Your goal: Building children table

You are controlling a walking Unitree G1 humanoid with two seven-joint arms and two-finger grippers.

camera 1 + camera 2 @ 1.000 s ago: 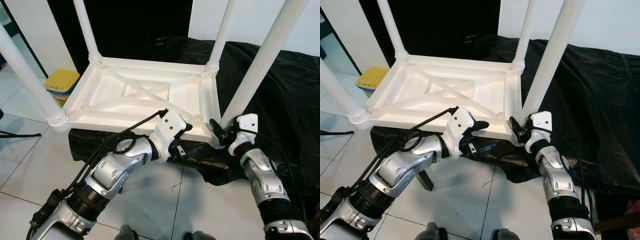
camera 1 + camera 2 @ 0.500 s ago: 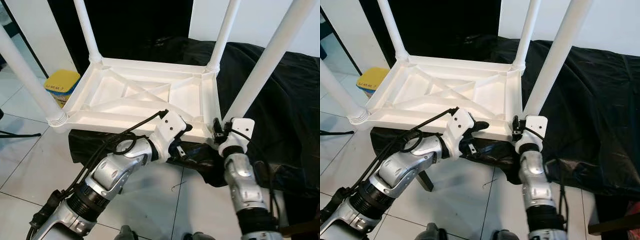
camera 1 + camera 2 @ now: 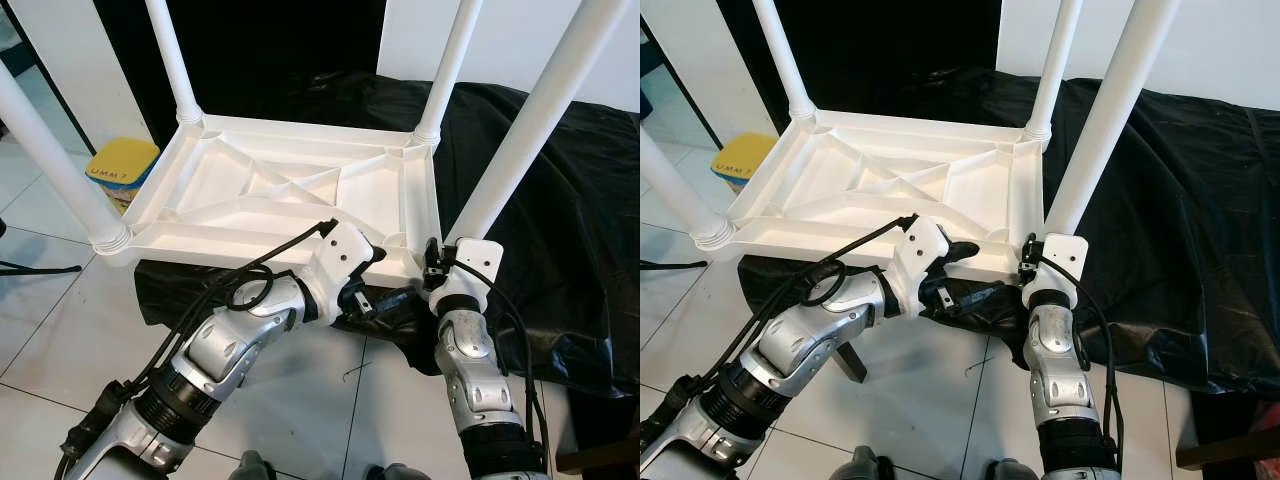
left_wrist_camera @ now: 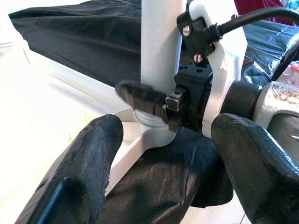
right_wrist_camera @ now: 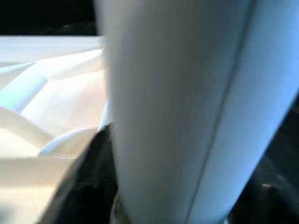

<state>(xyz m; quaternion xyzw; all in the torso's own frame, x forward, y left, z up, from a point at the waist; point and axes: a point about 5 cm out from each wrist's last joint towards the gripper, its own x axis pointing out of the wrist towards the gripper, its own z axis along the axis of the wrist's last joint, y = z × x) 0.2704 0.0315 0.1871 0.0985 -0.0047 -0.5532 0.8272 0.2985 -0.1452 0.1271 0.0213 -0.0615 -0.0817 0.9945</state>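
Upturned white table (image 3: 290,185) on black cloth (image 3: 560,190), four legs up.

Right gripper (image 3: 437,262) clasps the leg (image 3: 520,140) at four o'clock; left gripper (image 4: 161,154), fingers spread and empty, waits near its base. A loose leg could tilt out of its socket.

A white plastic children's table (image 3: 290,195) lies upside down on a black cloth-draped surface (image 3: 560,200), four round white legs (image 3: 530,130) pointing up. At six o'clock the left gripper (image 3: 372,300) hovers at the near rim; the right gripper (image 3: 432,268) sits against the near right leg's base. A yellow-lidded box (image 3: 122,165) sits on the tiled floor (image 3: 60,330) at nine o'clock.
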